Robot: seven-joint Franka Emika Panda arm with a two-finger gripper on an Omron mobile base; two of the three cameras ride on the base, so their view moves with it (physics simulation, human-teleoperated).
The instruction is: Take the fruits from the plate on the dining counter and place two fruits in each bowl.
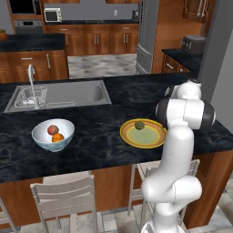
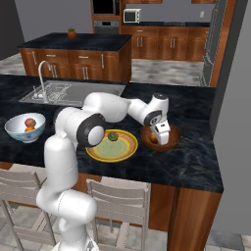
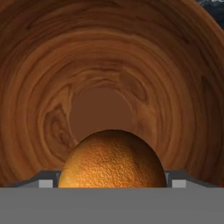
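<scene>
The white bowl [image 1: 53, 134] is seen toward the left end of the counter [image 1: 100, 145], near its front edge, with the reddish fruit [image 1: 53, 129] and the orange fruit [image 1: 58, 137] touching inside it. To its right, also near the front edge, the plate [image 1: 143, 134] is set flat, and the green fruit [image 1: 139, 125] is carried on its far part. Just right of the plate, well apart from the white bowl, the wooden bowl [image 2: 160, 138] is placed, and the gripper [image 2: 162, 138] is lowered into it. In the hand view the yellow fruit [image 3: 112, 159] is seen between the finger tips [image 3: 45, 183], close above the wooden bowl's [image 3: 112, 65] floor; whether the fingers are clenched on it or released cannot be told
</scene>
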